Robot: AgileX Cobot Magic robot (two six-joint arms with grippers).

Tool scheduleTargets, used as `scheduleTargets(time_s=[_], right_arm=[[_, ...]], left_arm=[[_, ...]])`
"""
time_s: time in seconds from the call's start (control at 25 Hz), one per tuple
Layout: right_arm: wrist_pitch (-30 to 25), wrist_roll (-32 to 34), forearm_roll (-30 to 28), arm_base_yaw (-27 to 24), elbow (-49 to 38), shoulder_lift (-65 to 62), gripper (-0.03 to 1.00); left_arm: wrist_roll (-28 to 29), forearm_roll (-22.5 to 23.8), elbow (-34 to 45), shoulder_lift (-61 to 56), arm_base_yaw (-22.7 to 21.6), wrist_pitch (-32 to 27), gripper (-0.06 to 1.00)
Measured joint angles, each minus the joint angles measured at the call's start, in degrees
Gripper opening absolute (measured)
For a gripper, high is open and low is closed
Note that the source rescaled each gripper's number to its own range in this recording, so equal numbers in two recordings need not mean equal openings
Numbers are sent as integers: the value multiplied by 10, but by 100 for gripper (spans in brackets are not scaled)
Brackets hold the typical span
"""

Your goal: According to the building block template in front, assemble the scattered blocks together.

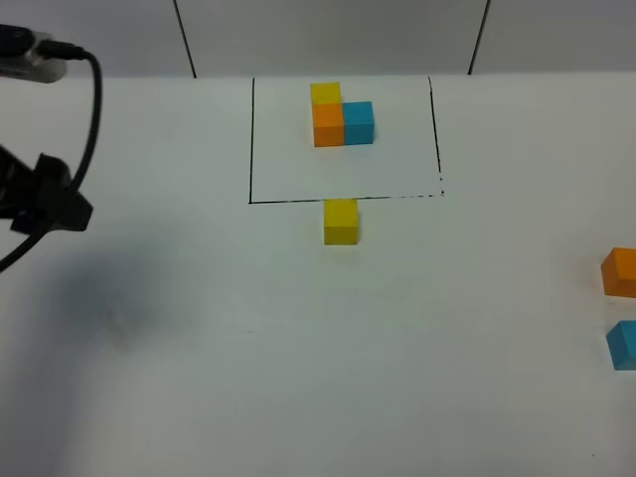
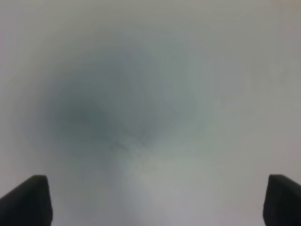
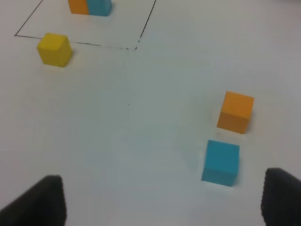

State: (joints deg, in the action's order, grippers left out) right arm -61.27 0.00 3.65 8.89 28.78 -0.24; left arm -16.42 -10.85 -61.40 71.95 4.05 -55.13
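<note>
The template is an L of yellow, orange and blue cubes inside a black-line rectangle at the back of the table. A loose yellow cube sits just in front of the rectangle's front line; it also shows in the right wrist view. A loose orange cube and a loose blue cube lie at the right edge, and both show in the right wrist view, orange and blue. The left gripper is open over bare table. The right gripper is open, short of the blue cube.
The left arm's body and cable hang over the table's left side and cast a shadow on it. The white table meets a wall at the back. The right arm is out of the exterior view.
</note>
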Motion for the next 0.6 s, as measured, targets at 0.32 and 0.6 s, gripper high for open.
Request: scheduleTargets(time_s=[0.32,0.6], right_arm=[[0,0,0,0,0,0,71],[0,0,0,0,0,0,71]], left_arm=[[71,33,164,-276,-1,63,92],[80,34,247,-477,1,21,89]])
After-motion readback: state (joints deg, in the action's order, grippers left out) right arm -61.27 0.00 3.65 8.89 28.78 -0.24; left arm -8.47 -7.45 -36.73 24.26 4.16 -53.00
